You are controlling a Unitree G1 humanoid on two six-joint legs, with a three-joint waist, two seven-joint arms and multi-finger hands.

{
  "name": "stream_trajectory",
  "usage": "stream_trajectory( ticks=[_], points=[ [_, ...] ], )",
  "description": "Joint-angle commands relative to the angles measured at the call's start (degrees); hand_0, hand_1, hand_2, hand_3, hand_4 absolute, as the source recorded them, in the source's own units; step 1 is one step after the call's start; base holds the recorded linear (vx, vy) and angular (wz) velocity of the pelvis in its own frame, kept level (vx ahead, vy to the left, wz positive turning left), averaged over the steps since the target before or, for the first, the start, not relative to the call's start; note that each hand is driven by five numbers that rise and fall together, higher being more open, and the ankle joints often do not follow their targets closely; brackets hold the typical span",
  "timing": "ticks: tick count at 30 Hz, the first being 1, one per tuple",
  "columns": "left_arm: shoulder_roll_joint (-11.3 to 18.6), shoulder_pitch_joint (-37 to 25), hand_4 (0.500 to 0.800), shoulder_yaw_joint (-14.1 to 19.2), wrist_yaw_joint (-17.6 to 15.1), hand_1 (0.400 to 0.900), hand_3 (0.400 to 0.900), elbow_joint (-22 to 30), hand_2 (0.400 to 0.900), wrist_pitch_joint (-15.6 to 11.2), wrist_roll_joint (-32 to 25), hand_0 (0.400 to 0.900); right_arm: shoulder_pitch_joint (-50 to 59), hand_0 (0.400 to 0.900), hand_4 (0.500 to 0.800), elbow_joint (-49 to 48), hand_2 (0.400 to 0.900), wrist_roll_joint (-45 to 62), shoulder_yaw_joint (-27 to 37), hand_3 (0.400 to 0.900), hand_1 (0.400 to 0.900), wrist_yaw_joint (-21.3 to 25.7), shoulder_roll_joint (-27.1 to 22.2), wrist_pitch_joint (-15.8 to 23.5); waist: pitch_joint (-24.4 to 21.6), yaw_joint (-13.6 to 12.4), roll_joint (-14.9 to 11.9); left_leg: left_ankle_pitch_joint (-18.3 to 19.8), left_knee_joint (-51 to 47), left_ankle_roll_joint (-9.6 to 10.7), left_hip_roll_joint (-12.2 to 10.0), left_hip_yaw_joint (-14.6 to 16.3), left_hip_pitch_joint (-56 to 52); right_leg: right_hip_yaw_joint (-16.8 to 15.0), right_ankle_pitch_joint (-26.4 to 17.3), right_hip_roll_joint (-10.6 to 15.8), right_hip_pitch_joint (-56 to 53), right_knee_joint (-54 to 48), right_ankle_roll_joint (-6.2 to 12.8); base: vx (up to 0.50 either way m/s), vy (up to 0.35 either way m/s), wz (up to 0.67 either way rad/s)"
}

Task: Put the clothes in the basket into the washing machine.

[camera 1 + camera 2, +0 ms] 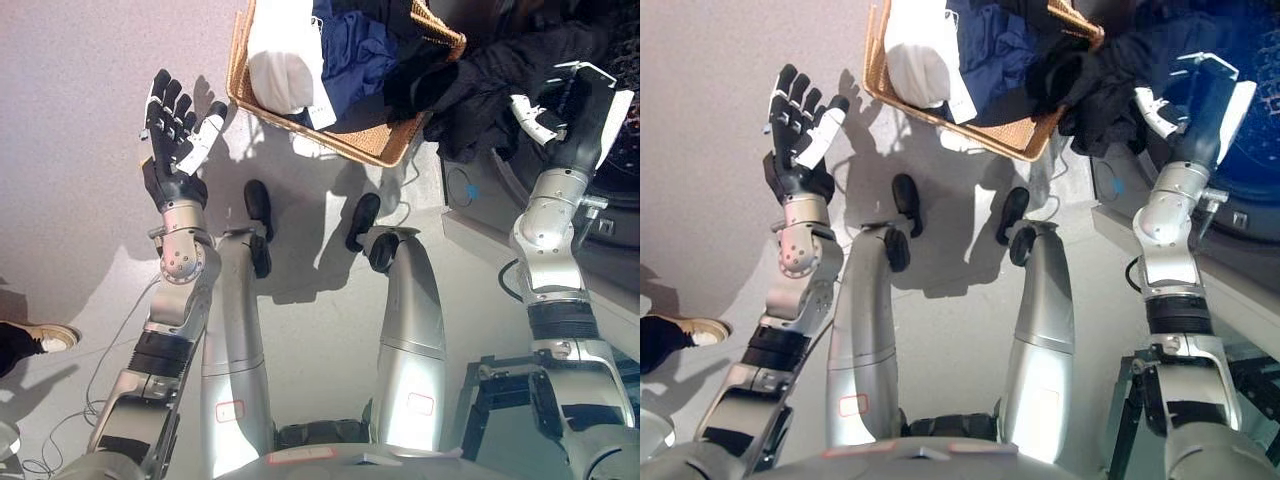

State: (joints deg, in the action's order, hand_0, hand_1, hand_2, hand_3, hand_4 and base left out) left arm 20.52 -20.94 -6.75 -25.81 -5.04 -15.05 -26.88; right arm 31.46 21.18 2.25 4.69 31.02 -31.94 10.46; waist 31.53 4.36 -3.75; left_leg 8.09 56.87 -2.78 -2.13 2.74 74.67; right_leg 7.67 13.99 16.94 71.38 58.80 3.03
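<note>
Right hand (560, 115) at washing machine (620, 215), fingers seemingly grasping black garment (500, 85) to load it; left hand (175, 130) idle, fingers released, beside basket (370, 145)

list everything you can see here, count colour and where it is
basket: one, tan wicker, on the floor at top centre
white garment: one, white, in the basket's left part
blue garment: one, blue, in the basket's middle
black garment: one, black, draped from the basket's right rim towards the washing machine
washing machine: one, dark round opening, at the right edge
person's shoe: one, pale, at the left edge
left robot hand: one, dark with white parts, raised with fingers spread, left of the basket, holding nothing
right robot hand: one, dark, against the black garment by the machine; fingers hard to read
</note>
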Motion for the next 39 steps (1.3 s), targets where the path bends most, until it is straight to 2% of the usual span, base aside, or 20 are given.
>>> stream_trajectory(
  ticks=[1,4,7,10,13,18,27,29,30,39],
  points=[
    [-1.76,3.69,0.800,0.17,-0.95,0.900,0.900,1.73,0.900,-3.93,3.27,0.900,2.07,0.400,0.500,3.04,0.400,3.07,8.17,0.400,0.400,9.13,-1.67,6.38,-10.92,-0.92,-0.11,4.13,-0.48,3.05,0.06,-5.71,1.83,1.45,-4.24,-2.21,6.15,-1.85,2.85,0.00,0.000,0.00],
    [-1.65,3.49,0.800,-0.45,-1.34,0.900,0.900,2.00,0.900,-4.04,3.12,0.900,4.63,0.400,0.500,8.61,0.400,5.39,9.43,0.400,0.400,12.39,-3.80,6.80,-11.16,-1.18,0.11,4.27,0.07,3.01,0.20,-5.69,2.02,1.28,-4.21,-2.08,6.33,-1.35,2.93,0.00,0.000,0.00],
    [-1.01,3.47,0.800,-1.41,-0.85,0.900,0.900,2.39,0.900,-4.24,3.02,0.900,6.76,0.400,0.500,15.75,0.400,6.35,10.45,0.400,0.400,15.29,-8.22,6.36,-11.43,-1.60,0.56,4.36,0.17,3.08,0.41,-5.64,2.06,1.16,-4.12,-1.83,6.36,-1.14,3.12,0.01,0.004,0.03],
    [-0.77,3.48,0.800,-2.10,-0.68,0.900,0.900,2.21,0.900,-4.43,2.83,0.900,8.43,0.400,0.500,19.09,0.400,7.11,9.88,0.400,0.400,16.14,-10.95,6.16,-11.51,-1.91,0.81,4.25,-0.17,3.18,0.42,-5.52,1.95,1.21,-4.25,-1.71,6.11,-1.47,3.21,0.00,0.000,0.00],
    [0.06,3.27,0.800,-3.71,-0.28,0.900,0.900,2.11,0.900,-4.54,2.70,0.900,11.61,0.400,0.500,26.91,0.400,8.25,7.69,0.400,0.400,17.11,-15.94,4.64,-11.75,-2.63,1.05,4.21,-0.72,3.31,0.48,-5.45,1.70,1.19,-4.29,-1.55,5.90,-1.87,3.27,0.00,0.000,0.00],
    [1.32,2.66,0.800,-6.13,0.77,0.900,0.900,2.60,0.900,-4.66,2.24,0.900,15.88,0.400,0.500,40.40,0.400,9.20,1.73,0.400,0.400,14.01,-22.22,0.31,-12.13,-3.66,1.71,4.08,-1.41,3.61,0.51,-5.09,1.64,1.21,-3.88,-1.35,5.98,-1.98,3.26,0.00,-0.009,0.04],
    [3.04,2.34,0.800,-9.36,3.27,0.900,0.900,3.52,0.900,-4.85,1.30,0.900,22.90,0.400,0.500,55.99,0.400,7.17,-7.37,0.400,0.400,9.52,-25.54,-4.65,-13.09,-5.88,3.36,4.05,-0.65,3.90,0.92,-4.90,3.17,0.63,-3.41,-0.84,7.86,-0.68,3.04,0.02,-0.029,0.08],
    [3.40,2.37,0.800,-9.75,3.73,0.900,0.900,4.20,0.900,-4.97,1.07,0.900,24.44,0.686,0.672,57.59,0.686,7.13,-9.27,0.686,0.686,7.98,-25.59,-5.10,-13.18,-6.46,3.73,4.05,-0.03,3.89,1.07,-4.96,3.67,0.39,-3.31,-0.55,8.54,0.15,2.98,0.01,-0.013,0.04],
    [3.75,2.70,0.800,-9.71,4.18,0.900,0.900,4.73,0.900,-5.06,0.85,0.900,25.38,0.900,0.800,58.54,0.900,7.50,-9.75,0.900,0.900,7.22,-25.71,-5.37,-13.20,-6.84,4.07,4.01,0.35,3.93,1.18,-4.97,4.04,0.09,-3.34,-0.48,9.12,0.76,2.95,0.00,0.000,0.00],
    [4.17,3.49,0.800,-9.41,3.79,0.900,0.900,5.68,0.900,-5.23,0.47,0.900,29.66,0.900,0.800,60.56,0.900,5.98,-12.60,0.900,0.900,9.47,-26.31,-6.64,-13.17,-7.66,5.02,3.71,1.22,3.90,1.33,-4.76,5.38,-0.79,-3.44,0.01,10.58,2.10,2.89,0.00,-0.002,0.01]
  ],
)
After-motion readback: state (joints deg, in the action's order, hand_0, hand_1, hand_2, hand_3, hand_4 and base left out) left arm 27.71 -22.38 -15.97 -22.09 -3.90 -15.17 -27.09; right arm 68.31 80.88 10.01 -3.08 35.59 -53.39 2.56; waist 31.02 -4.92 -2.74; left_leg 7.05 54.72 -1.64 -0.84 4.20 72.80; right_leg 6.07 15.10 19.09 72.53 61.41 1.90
